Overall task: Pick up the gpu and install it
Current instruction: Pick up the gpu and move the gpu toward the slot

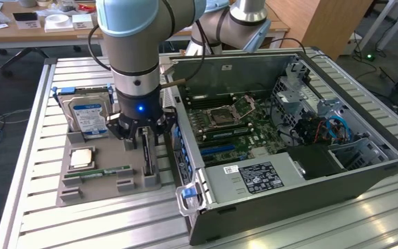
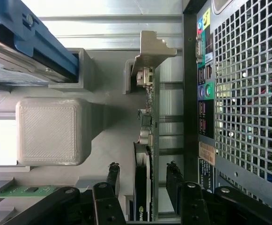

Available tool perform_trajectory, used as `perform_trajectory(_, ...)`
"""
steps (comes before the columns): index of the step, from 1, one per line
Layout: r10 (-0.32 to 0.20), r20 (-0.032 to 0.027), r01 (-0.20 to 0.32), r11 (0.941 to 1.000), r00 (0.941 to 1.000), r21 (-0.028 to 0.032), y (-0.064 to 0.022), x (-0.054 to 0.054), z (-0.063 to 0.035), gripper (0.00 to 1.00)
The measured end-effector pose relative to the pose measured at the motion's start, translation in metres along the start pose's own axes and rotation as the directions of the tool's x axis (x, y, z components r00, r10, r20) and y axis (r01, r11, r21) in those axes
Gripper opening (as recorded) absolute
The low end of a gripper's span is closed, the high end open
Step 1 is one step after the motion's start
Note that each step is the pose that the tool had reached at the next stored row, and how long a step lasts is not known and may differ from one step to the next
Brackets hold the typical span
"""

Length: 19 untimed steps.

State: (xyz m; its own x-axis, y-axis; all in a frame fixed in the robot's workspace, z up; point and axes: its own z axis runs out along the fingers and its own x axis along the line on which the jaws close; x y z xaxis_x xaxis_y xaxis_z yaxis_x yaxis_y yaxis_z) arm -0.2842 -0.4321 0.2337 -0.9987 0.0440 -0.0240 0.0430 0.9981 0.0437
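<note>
The gpu (image 1: 146,158) stands on edge in a slot of the grey holder tray (image 1: 99,189), between the hard drive and the open computer case. In the wrist view I look down on the gpu's thin dark edge (image 2: 145,136), its silver bracket (image 2: 150,49) at the far end. My gripper (image 1: 142,136) hangs directly over the card, open. Its two black fingers (image 2: 112,172) straddle the card's near end with a gap on each side, the midpoint (image 2: 143,172) lying on the card. Nothing is held.
The tray also carries a hard drive (image 1: 88,115) with a blue-white label, a CPU (image 1: 81,157) and a green RAM stick (image 1: 106,170). The open computer case (image 1: 365,174) lies close on the exterior view's right, its rear port panel (image 2: 203,93) beside the gpu. A grey tray block (image 2: 51,131) stands nearby.
</note>
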Motion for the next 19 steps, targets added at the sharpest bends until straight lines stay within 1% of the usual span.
perform_trajectory(2, 0.000, -0.0001, 0.000, 1.0000, 1.0000, 0.0000, -0.0002, -0.0005, 0.0001, 0.53)
perform_trajectory(5, 0.000, 0.0001, 0.000, 1.0000, 1.0000, 0.0000, -0.0003, -0.0006, 0.0033, 0.53)
perform_trajectory(19, 0.000, 0.0002, 0.000, 1.0000, 1.0000, -0.0001, -0.0003, -0.0005, 0.0036, 0.53)
